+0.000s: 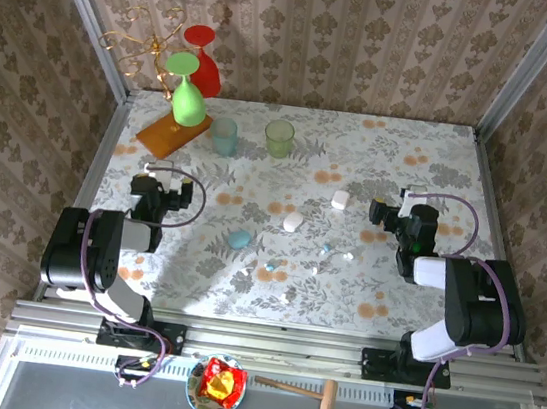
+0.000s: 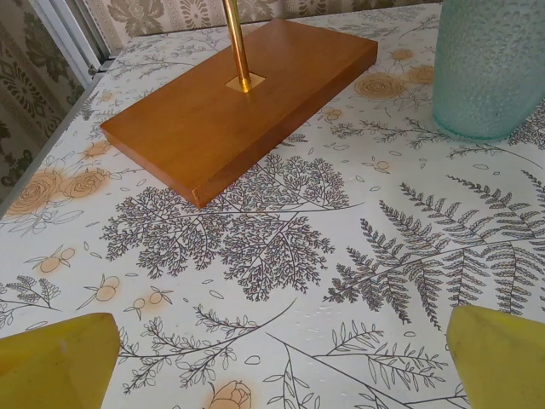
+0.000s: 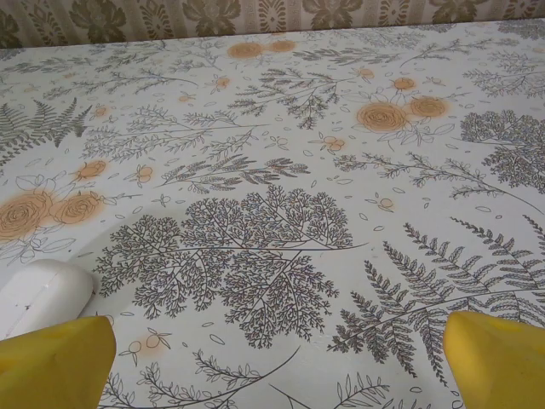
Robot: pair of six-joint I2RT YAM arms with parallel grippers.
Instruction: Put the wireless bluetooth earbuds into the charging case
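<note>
Bearing scattered earbuds (image 1: 326, 253), the floral tabletop (image 1: 439, 176) meets damask-wallpapered walls (image 1: 355, 44).

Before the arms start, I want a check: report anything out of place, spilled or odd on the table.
The earbuds lie scattered loose over the middle of the table, apart from the two white cases and the light-blue case. Nothing looks spilled or broken; the two tumblers stand upright.

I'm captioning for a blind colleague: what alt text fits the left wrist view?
An orange-brown wooden base with a gold rod lies on a fern-printed tablecloth, beside a pale teal tumbler; the left gripper hangs open, holding nothing.
</note>
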